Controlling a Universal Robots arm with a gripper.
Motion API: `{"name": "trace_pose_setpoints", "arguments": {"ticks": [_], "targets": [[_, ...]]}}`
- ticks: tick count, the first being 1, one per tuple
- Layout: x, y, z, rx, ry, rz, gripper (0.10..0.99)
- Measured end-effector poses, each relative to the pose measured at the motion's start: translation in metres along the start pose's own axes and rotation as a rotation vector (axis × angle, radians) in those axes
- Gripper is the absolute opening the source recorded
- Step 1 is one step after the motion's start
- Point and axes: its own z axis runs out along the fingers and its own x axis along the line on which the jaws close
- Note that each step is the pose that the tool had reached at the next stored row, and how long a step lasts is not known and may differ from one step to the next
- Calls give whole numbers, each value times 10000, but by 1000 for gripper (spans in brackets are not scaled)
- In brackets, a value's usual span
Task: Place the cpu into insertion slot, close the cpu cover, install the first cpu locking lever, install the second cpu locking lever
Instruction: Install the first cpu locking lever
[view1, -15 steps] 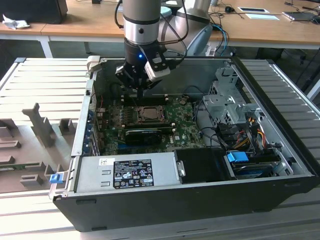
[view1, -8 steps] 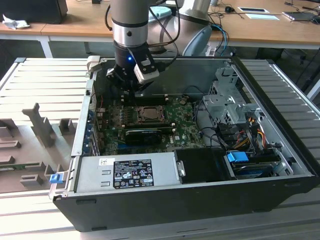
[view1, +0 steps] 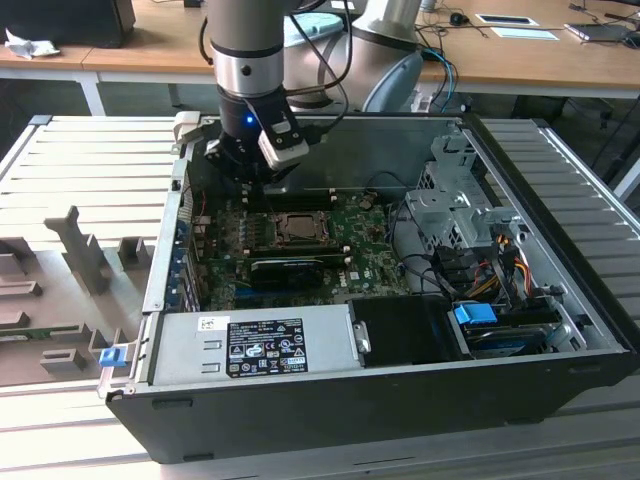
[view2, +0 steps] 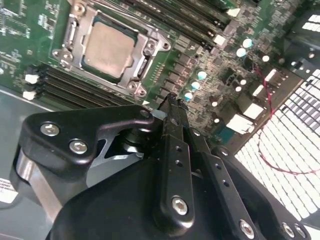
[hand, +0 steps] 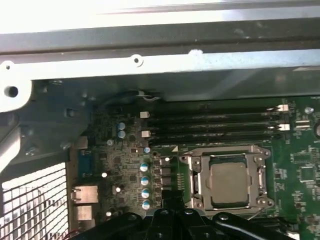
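Hovering near the insertion slot (hand: 196, 186) that holds the cpu (hand: 229, 182), the pincer (view2: 171, 102) is closed, gripping nothing

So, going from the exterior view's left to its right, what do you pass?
First the grey fixture blocks, then the blue tab at the case corner, the cpu seated in the insertion slot, then the silver drive cage.

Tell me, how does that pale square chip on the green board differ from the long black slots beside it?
The cpu is a pale silvery-beige square; the memory slots are long, narrow and black. The cpu is one piece framed by the silver cpu cover; the memory slots run as several parallel rows with white clips at their ends. Both lie flat on the green circuit board.
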Motion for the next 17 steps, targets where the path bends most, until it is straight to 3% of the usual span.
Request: {"name": "trace_pose_setpoints", "arguments": {"ticks": [1,5,8,17], "targets": [[5,3,3,-6,-37,-21,106],[31,20,13,-89,-25,-202,106],[32,32,17,-107,6,-890,106],[137,152,38,-169,9,-946,106]]}}
